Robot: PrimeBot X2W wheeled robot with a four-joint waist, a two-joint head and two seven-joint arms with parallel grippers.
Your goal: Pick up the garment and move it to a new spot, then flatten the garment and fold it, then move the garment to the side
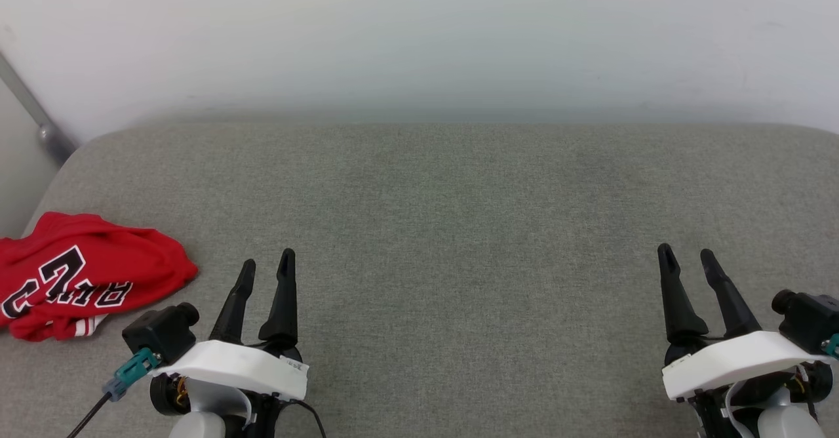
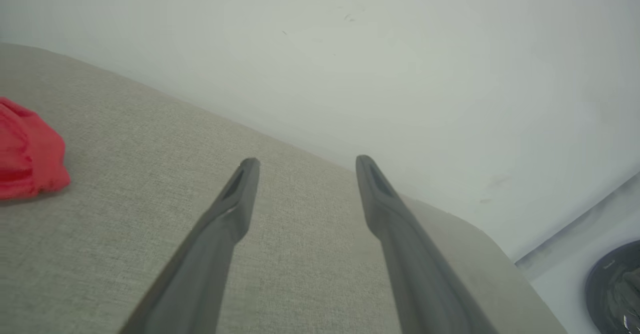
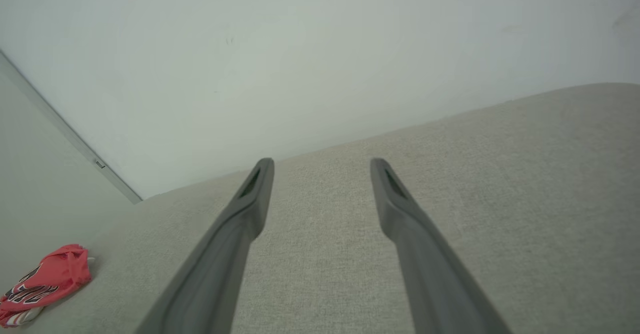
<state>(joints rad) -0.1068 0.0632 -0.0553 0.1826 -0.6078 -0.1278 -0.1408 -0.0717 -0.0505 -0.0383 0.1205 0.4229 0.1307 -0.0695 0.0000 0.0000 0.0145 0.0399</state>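
Observation:
The garment (image 1: 85,274) lies crumpled in a red heap at the left edge of the grey cushioned surface (image 1: 459,228), its black white-edged lettering facing up and a strip of striped trim at its near side. My left gripper (image 1: 267,262) hovers open just to the right of it, nothing between its fingers. The right gripper (image 1: 686,253) stands open over the right side, far from the cloth. In the left wrist view the garment (image 2: 27,154) pokes in at the left edge. The right wrist view has the garment (image 3: 47,281) small at the lower left.
A pale wall (image 1: 419,38) rises directly behind the surface. A grey metal bar (image 1: 33,113) slants down the wall at the far left. The surface's rounded left edge runs close by the garment. A dark round object (image 2: 615,289) sits beyond the surface in the left wrist view.

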